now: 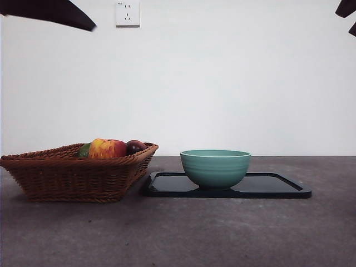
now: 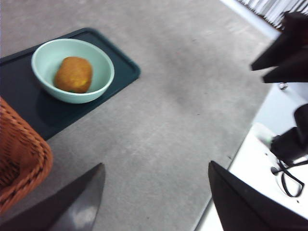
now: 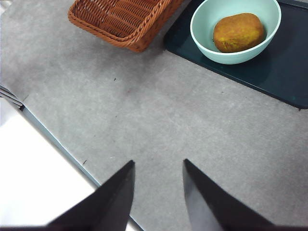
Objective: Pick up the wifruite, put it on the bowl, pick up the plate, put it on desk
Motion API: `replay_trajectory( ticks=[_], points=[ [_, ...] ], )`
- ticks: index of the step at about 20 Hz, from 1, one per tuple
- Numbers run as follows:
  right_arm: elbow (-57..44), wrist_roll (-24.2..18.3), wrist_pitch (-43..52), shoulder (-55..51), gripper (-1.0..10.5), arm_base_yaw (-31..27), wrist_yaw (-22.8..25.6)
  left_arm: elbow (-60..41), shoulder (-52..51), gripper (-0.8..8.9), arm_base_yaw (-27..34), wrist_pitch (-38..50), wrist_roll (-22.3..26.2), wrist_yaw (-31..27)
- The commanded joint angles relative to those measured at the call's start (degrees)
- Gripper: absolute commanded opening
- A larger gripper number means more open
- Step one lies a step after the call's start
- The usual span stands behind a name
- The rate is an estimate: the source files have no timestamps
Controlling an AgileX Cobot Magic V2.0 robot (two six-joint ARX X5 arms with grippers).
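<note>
i see the small orange-brown oval wifruite [image 3: 238, 32] lying inside the round teal-green ceramic bowl [image 1: 215, 167], which sits on the flat black tray [image 1: 278, 186] beside the brown wicker basket [image 1: 72, 175]. my left gripper [image 2: 156, 192] and right gripper [image 3: 158, 185] both hang above the grey desk [image 1: 222, 233], well off the bowl, jaws parted and empty.

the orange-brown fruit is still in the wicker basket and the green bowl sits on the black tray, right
Not quite. The orange-brown fruit lies inside the green bowl, not in the wicker basket; both wrist views show it. The bowl does sit on the black tray.
</note>
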Motion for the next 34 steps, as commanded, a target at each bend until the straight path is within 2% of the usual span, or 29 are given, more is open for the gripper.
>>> replay_trajectory(
  ticks=[1, 11, 17, 28, 31, 34],
  points=[
    [0.35, -0.66, 0.52, 0.37, 1.6, 0.31, -0.26, 4.79, 5.01, 3.44, -0.39, 0.79, 1.03, -0.44],
    [0.35, -0.66, 0.50, 0.37, 1.6, 0.28, -0.26, 31.23, 36.48, 3.43, -0.39, 0.76, 8.35, -1.27],
    [0.35, -0.68, 0.52, 0.37, 1.6, 0.28, -0.24, 42.07, 51.43, 3.43, -0.46, 0.92, 11.96, -2.47],
    [0.35, -0.63, 0.48, 0.37, 1.6, 0.28, -0.24, 44.52, 63.08, 3.43, -2.43, 4.72, 18.45, -4.57],
    [0.35, -0.50, 0.26, 0.37, 1.6, 0.31, -0.24, 44.52, 64.61, 3.43, -3.58, 5.05, 21.66, -8.41],
    [0.35, -0.46, 0.04, 0.37, 1.6, 0.28, -0.24, 44.52, 65.64, 3.43, -4.04, 5.07, 23.23, -8.98]
  ],
)
